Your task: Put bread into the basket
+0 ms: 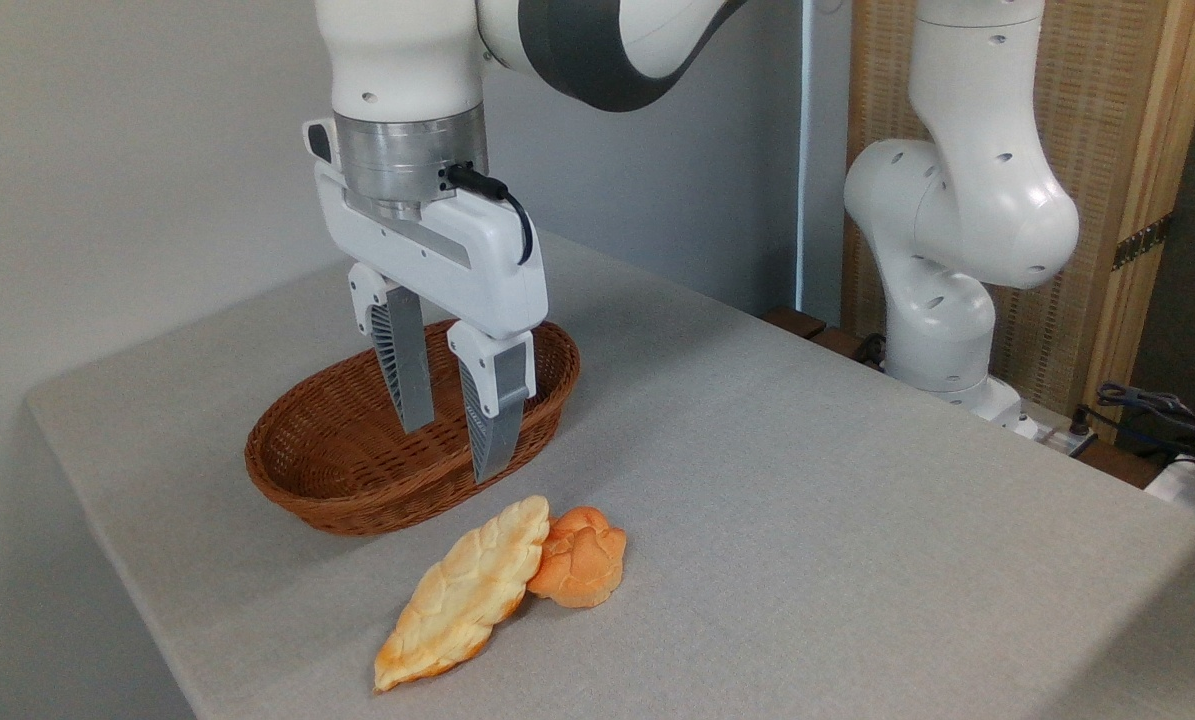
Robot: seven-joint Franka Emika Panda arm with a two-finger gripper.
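On the grey table [807, 480], the bread [467, 592] lies flat near the front edge, a long braided loaf, pale golden with browner tips. Its upper right side touches a small orange knotted bun [582, 557]. Just behind both sits the basket [302, 480], oval, reddish-brown wicker, holding nothing. Above the basket's right half hangs the gripper [455, 445], pointing down, its fingers [404, 375] fully open and gripping nothing. Neither fingertip touches basket or bread.
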